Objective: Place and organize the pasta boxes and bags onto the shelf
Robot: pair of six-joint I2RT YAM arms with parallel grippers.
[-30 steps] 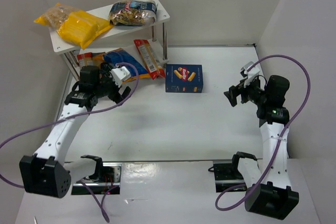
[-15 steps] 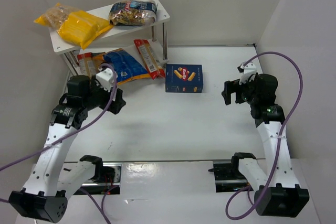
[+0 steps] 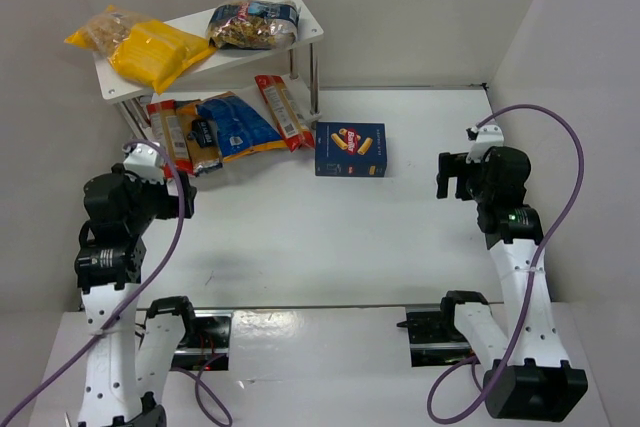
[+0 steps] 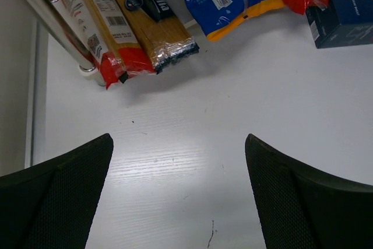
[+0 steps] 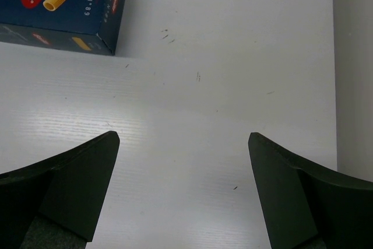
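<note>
Left hand [image 4: 178,161]: fingers spread wide, nothing between them, bare desk [image 3: 330,237] underneath in the wrist view.
Just past left hand: ends of the low packs from 11 to 1 o'clock, well clear of the fingertips.
Red-edged narrow pack [image 4: 81,16]: at 11 o'clock, lying right against a metal post [image 4: 49,18] of the shelf [image 3: 305,15].
Clear spaghetti pack [image 4: 137,10]: touching that red-edged one on its right, dark label across it, foil-looking end pointing this way.
Blue bag with orange ends [image 3: 235,125]: at 12 to 1 o'clock from the left hand, flat, tucked partly under the top board.
Second red-edged pack [image 3: 283,112]: just right of the blue bag, angled, near end sticking out from under the shelf.
Low packs overall: can't tell if a lower board or the desk itself is under them.
Right hand [image 5: 183,144]: also spread wide and empty, over bare desk on the right side.
Dark-blue box [image 3: 350,149]: flat on the desk at 10 o'clock from the right hand, well apart from it, just right of the shelf, not on it.
Top board: yellow bag [image 3: 155,52] on the left half, clear bag of pasta [image 3: 98,29] hanging off the left end beside it, a dark blue-and-clear bag [image 3: 252,24] on the right half.
</note>
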